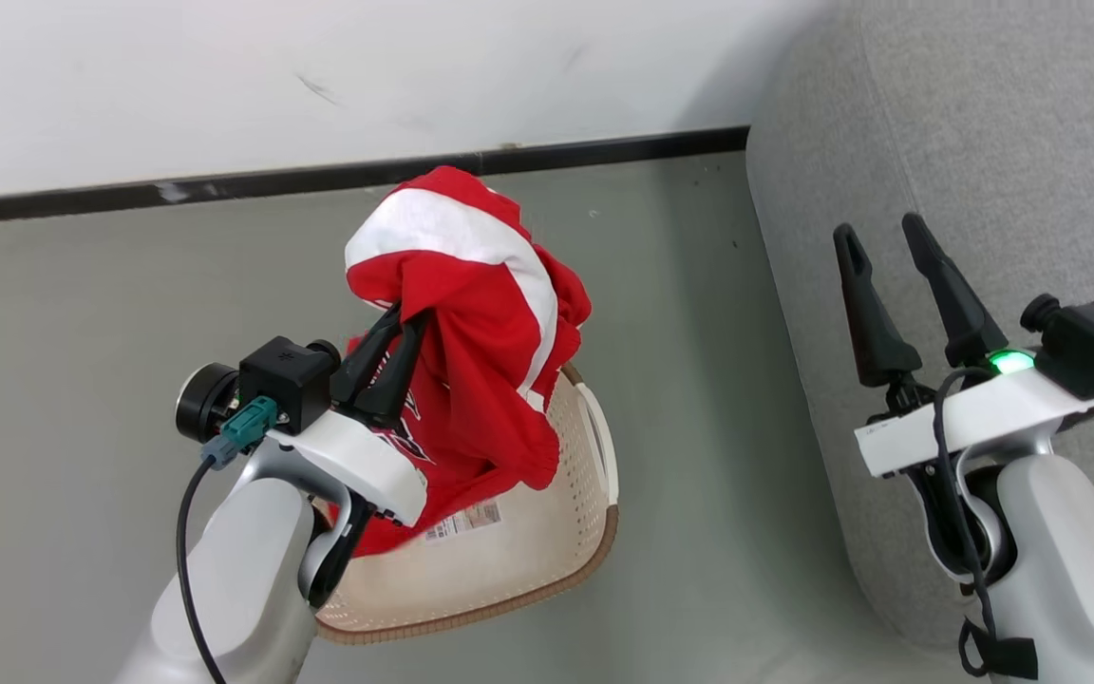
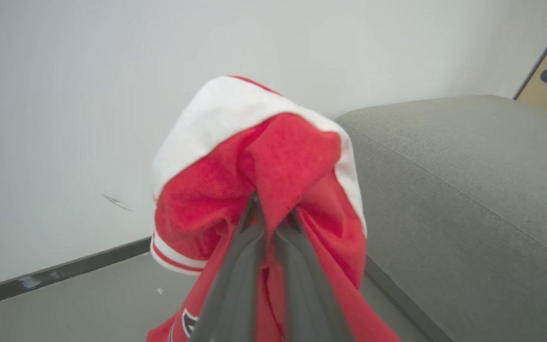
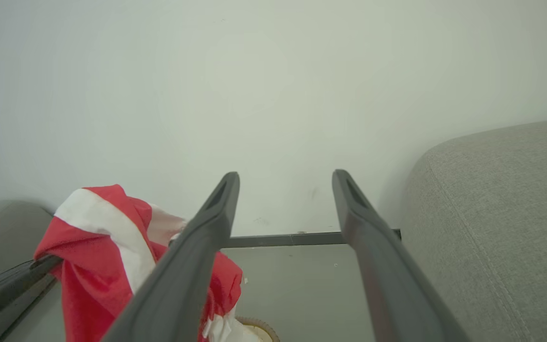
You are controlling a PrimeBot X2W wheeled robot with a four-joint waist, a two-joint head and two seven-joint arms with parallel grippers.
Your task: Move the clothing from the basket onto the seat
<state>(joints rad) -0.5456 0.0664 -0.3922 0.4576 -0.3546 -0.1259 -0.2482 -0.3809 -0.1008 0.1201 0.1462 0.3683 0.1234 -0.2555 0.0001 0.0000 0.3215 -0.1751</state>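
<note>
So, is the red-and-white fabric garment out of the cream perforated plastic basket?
Partly out: left gripper holds the garment raised; its lower folds hang inside the basket.

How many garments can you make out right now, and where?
1: a red garment pinched in the left tool, hanging over the basket with its lower end inside. Its folds and the arm may hide another.

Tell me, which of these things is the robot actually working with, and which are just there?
Part of the job:
- red clothing, gripped in the shut left claw
- basket below it

Just there:
- grey seat
- right claw, open and empty
- wall
- floor
- black skirting strip
- label inside the basket
</note>
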